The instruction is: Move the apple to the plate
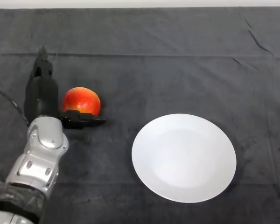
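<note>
While the black hand (43, 95) at the end of the silver-grey arm (41, 154) stands spread, fingers straight up on its far side and thumb laid flat below, cradles but does not yet clamp the round red-orange apple (81, 100), which sits on the dark cloth (158, 56) just to the right of the palm, touching the thumb. Best to close firmly round the fruit's widest part, lift straight, then carry right and slightly nearer to the round white plate (184, 157), well apart from the hand, and set down gently at its middle, lest the apple roll.
</note>
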Tool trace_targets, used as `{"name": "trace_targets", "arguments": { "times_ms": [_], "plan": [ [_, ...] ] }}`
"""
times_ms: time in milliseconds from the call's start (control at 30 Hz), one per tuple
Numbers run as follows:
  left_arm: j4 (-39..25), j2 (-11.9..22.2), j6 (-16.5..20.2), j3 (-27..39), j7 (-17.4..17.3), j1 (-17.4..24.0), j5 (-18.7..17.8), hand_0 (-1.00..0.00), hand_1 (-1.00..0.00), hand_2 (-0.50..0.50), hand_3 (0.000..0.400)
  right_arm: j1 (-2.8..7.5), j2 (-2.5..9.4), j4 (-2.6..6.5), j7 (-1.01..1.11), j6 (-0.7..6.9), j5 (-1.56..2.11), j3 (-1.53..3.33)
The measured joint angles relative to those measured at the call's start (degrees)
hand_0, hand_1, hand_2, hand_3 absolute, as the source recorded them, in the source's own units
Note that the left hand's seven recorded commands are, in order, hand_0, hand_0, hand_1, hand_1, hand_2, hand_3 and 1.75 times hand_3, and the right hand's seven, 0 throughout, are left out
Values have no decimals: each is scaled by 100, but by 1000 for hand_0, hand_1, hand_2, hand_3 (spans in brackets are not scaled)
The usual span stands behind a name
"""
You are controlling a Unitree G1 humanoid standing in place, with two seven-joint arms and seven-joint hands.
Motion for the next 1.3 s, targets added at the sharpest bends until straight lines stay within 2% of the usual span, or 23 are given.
{"name": "trace_targets", "arguments": {
  "times_ms": [367, 400, 433, 467, 500, 533, 567, 900, 1033, 1300],
  "plan": [
    [969, -159, -108, -209, -190, -335, -143, 0, 0, 0, 0, 0, 0, 0, 0, 0, 0, 0],
    [1024, -161, -120, -213, -202, -382, -145, -157, 0, -78, 63, 0, 0, 0, 0, 0, 0, 0],
    [1084, -161, -120, -221, -217, -437, -148, -757, 0, -378, 303, 0, 0, 0, 0, 0, 0, 0],
    [1132, -160, -120, -224, -222, -497, -155, -1000, 0, -500, 400, 0, 0, 0, 0, 0, 0, 0],
    [1138, -159, -121, -225, -228, -538, -163, -1000, -588, -206, 400, 0, 0, 0, 0, 0, 0, 0],
    [1138, -160, -121, -236, -236, -573, -174, -1000, -929, -35, 400, 0, 0, 0, 0, 0, 0, 0],
    [1139, -160, -121, -266, -244, -612, -174, -1000, -1000, 0, 400, 0, 0, 0, 0, 0, 0, 0],
    [1127, -172, -10, -567, -246, -738, -153, -1000, -1000, 0, 400, 0, 0, 0, 0, 0, 0, 0],
    [941, -184, 364, -644, -208, -798, 8, -1000, -1000, 0, 400, 0, 0, 0, 0, 0, 0, 0],
    [-243, -246, 1190, -947, -95, -801, 256, -1000, -1000, 0, 400, 0, 0, 0, 0, 0, 0, 0]
  ]
}}
